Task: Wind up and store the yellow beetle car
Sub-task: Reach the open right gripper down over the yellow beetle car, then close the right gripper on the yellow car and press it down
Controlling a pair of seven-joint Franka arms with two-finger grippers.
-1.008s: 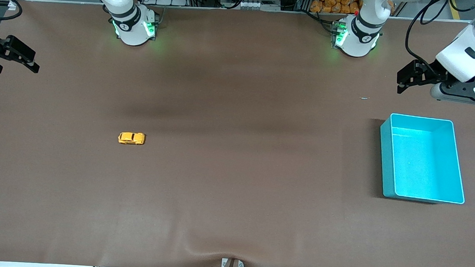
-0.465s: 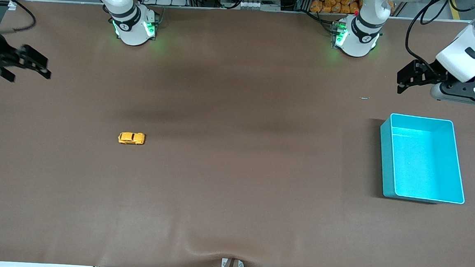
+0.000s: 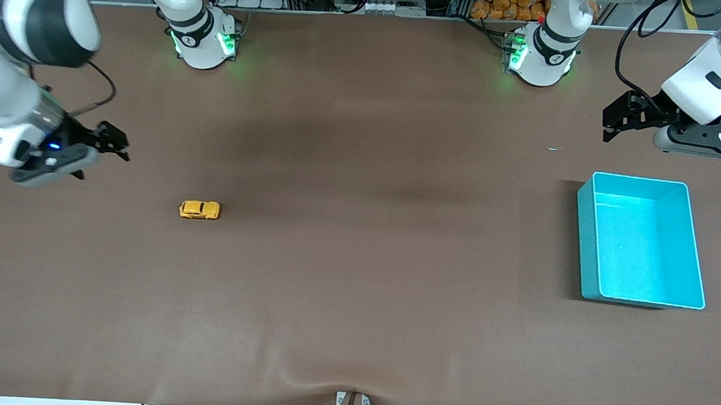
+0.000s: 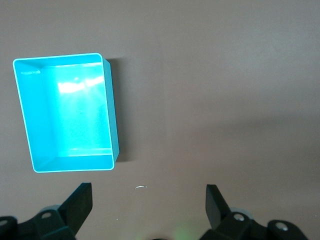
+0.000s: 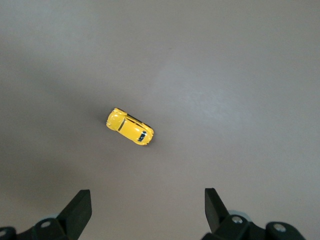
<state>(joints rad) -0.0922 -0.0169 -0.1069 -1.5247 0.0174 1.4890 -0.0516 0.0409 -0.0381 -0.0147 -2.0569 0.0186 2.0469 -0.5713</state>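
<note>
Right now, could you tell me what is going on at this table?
The right gripper, fingers open, is up over the table at the right arm's end, short of the yellow beetle car, which sits untouched on the brown table. The left gripper waits, open, above the table beside the empty turquoise bin at the left arm's end. Nothing is held yet.

no legible text, labels, brands or numbers anywhere

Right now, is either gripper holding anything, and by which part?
Nothing is held. The right gripper and the left gripper are both open and empty; the yellow beetle car sits on the table.
</note>
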